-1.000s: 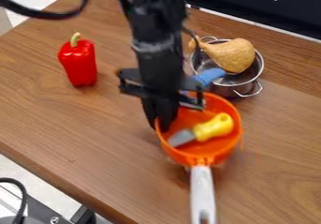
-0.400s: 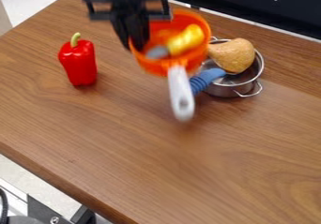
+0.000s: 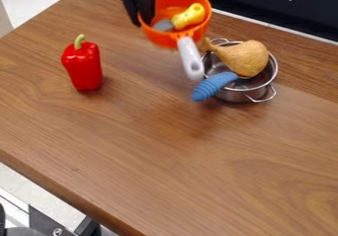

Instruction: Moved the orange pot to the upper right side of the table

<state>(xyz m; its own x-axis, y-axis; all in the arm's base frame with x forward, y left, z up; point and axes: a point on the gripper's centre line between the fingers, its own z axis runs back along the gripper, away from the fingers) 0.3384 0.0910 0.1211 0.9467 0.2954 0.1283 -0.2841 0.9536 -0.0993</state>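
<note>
Orange saucepan [image 3: 160, 38], side wall pinched in the nearly closed gripper [image 3: 143, 21], is held upright, likely so the yellow-handled utensil [image 3: 190, 17] won't tip out.

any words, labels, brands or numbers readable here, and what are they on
No readable text, label, number or sign shows anywhere.
Orange pot and its white handle: no lettering seen.
Metal pot: none seen.
Red pepper: none.
Dark panel at the top right: one small pale dot, no letters to make out.
</note>
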